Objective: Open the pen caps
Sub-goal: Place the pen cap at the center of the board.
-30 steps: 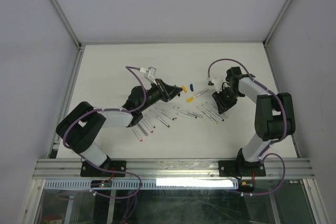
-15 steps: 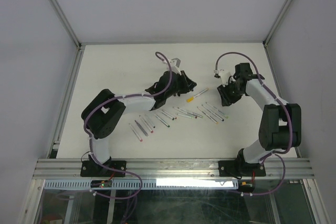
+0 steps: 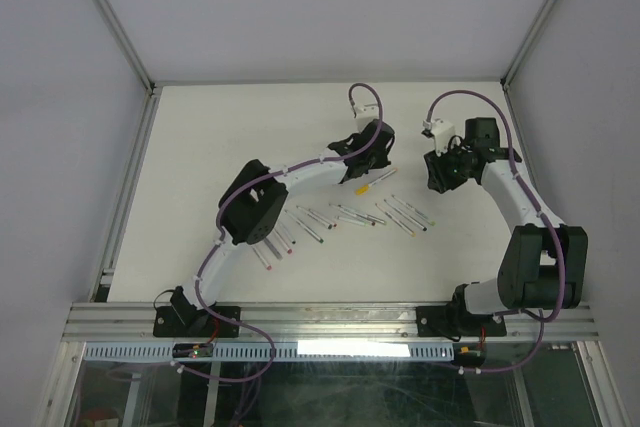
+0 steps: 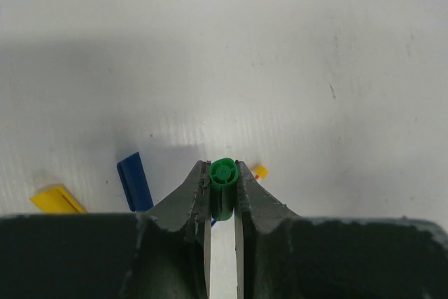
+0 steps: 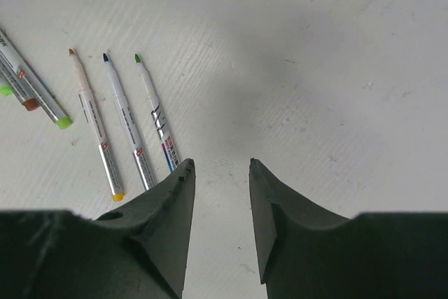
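Left gripper [image 4: 222, 183] clamped on green cap [image 4: 225, 171], just behind yellow-capped pen [image 3: 372, 183]. Right gripper [image 5: 220, 167] jaws parted, empty, right of same pen.

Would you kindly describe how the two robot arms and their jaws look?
Both the left arm and the right arm have white tubular links joined by black housings, with a purple cable looping along each. The jaws are dark grey, matte and wedge-shaped, tapering towards their tips.
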`<state>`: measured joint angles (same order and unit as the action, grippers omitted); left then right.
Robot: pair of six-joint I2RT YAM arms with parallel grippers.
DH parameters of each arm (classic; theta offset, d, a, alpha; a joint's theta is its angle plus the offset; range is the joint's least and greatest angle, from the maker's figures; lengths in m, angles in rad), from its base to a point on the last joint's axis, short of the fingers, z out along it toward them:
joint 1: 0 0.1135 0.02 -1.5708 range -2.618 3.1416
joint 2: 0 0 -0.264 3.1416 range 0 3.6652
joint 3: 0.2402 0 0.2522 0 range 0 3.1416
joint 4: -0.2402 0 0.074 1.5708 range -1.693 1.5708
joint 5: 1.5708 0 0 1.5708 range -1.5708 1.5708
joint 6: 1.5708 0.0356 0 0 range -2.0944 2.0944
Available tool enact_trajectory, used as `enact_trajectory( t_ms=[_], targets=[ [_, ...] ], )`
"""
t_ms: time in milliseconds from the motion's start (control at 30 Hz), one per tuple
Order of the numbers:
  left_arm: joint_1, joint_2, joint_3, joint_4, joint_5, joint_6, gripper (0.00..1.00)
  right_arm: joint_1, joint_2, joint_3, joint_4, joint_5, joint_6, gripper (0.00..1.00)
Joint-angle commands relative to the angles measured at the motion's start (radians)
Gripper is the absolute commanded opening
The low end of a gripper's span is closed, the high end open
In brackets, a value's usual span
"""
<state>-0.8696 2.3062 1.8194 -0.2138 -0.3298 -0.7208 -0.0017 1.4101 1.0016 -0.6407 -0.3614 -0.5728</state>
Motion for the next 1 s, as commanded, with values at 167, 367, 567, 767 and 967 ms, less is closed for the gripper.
enact_trajectory(
  t_ms=[167, 367, 567, 767, 967],
  targets=[
    [0.000, 0.090, 0.207, -0.167, -0.083, 0.060, 0.08, -0.021, -0.051, -0.007, 0.058, -0.046, 0.021, 0.39],
    [0.000, 0.109, 0.220, -0.167, -0.067, 0.071, 0.13, -0.026, -0.053, -0.009, 0.060, -0.053, 0.022, 0.39],
    [0.000, 0.119, 0.221, -0.169, -0.052, 0.074, 0.16, -0.032, -0.056, -0.009, 0.060, -0.057, 0.024, 0.39],
    [0.000, 0.122, 0.219, -0.177, -0.042, 0.070, 0.19, -0.036, -0.056, -0.009, 0.059, -0.063, 0.024, 0.39],
    [0.000, 0.117, 0.218, -0.177, -0.039, 0.072, 0.24, -0.038, -0.053, -0.010, 0.059, -0.068, 0.024, 0.39]
  ],
)
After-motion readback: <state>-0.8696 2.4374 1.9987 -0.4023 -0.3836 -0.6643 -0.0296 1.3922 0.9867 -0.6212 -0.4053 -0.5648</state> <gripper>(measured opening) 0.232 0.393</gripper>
